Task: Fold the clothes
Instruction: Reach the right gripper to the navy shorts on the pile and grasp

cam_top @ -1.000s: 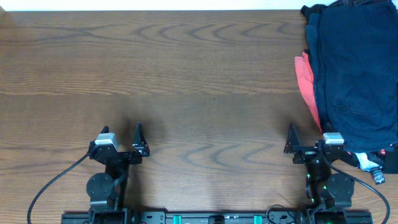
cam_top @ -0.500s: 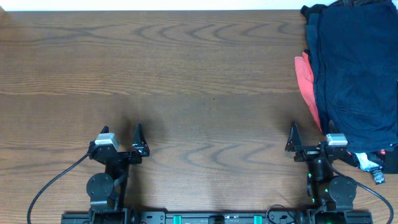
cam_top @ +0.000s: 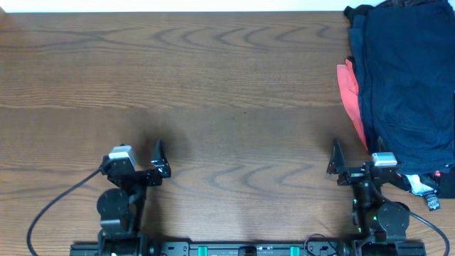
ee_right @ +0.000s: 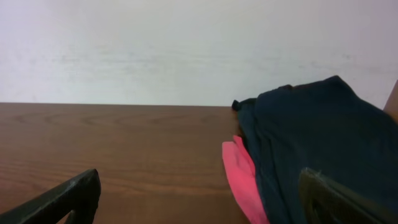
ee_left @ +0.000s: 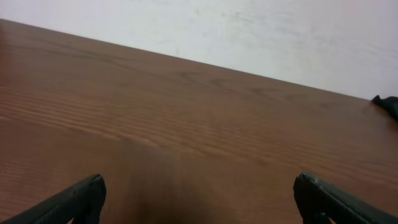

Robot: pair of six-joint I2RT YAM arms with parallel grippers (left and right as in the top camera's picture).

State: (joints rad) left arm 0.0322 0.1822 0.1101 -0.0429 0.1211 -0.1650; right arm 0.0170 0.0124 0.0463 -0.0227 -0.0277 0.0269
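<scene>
Navy clothes [cam_top: 405, 78] heaped at the wooden surface's [cam_top: 213, 85] far right corner, coral-red piece [cam_top: 348, 89] showing along the heap's left side | left wrist: left fingers [ee_left: 74, 200] spread wide over the surface | right wrist: right fingers [ee_right: 68, 196] spread wide, clothes ahead to the right

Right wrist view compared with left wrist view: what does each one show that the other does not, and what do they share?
Only the right wrist view shows the coral-red piece, beside the navy pile, and the open right hand. Only the left wrist view shows the open left hand. Both show the wooden table and pale wall; the left view catches just a dark tip of the pile at its edge.
</scene>
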